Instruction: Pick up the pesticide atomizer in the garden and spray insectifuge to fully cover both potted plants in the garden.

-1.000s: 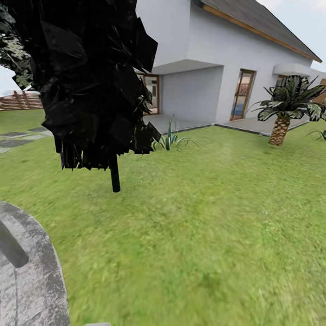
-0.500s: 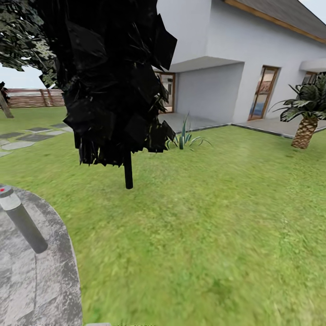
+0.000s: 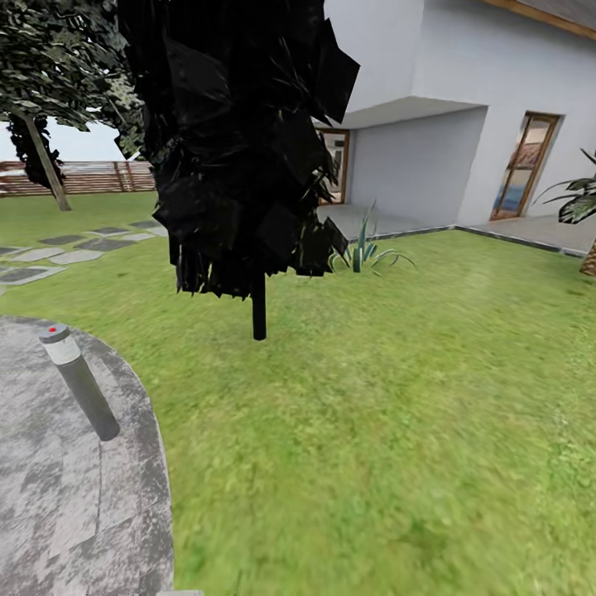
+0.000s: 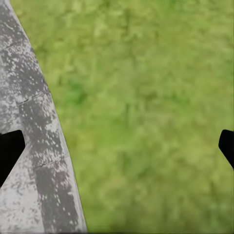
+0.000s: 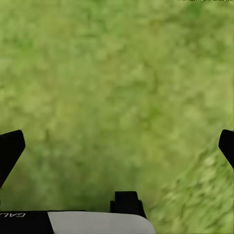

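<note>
Lawn, one bollard (paved patio)

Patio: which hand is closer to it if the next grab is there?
Probably left: the left hand hangs over the patio edge, the right hand over grass.

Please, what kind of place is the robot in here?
It looks like a house garden: a green lawn, a grey paved patio at its edge, and a white house behind a dark tree.
</note>
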